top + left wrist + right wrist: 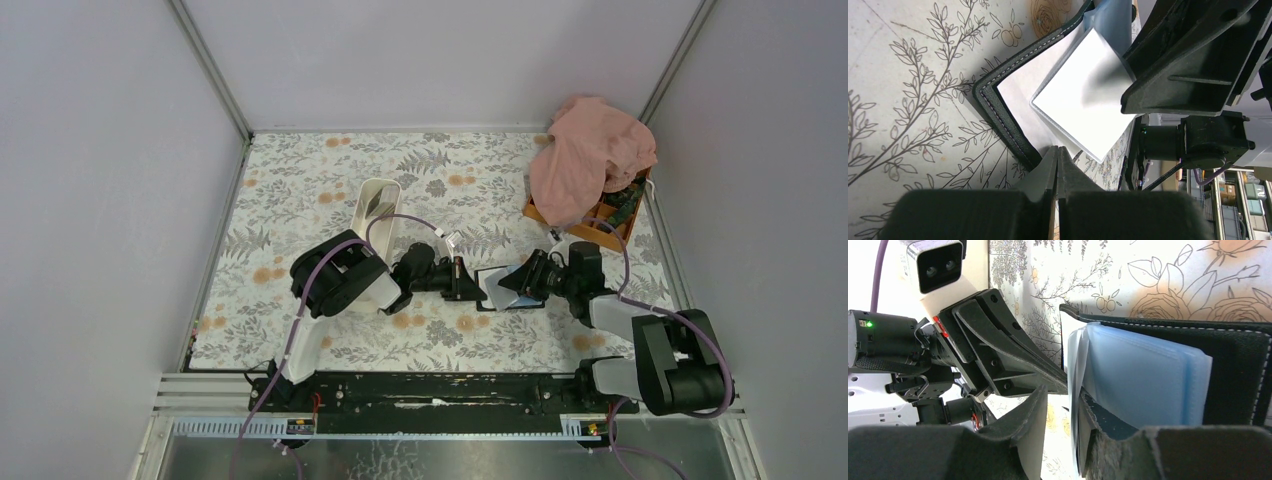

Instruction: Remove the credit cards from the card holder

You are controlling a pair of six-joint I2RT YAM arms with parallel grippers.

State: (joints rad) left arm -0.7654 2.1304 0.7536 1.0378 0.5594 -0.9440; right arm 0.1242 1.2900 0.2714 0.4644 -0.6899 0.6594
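Card holder (503, 288): small, flat, black, with pale stitching along the rim. It lies open on the floral surface (320, 190), about midway across and nearer the front edge. One black corner sits flat on the surface. Its edge meets the pressed-together tips of the left hand (1057, 152). Inside is a stack of translucent bluish sleeves (1143, 385), fanned up off the cover, the top one glossy, pale and round-cornered. Cannot tell if the sleeves hold cards.

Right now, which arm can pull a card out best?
Right. The right tool straddles a white card in the open holder, while the left tool is shut at the holder's edge.
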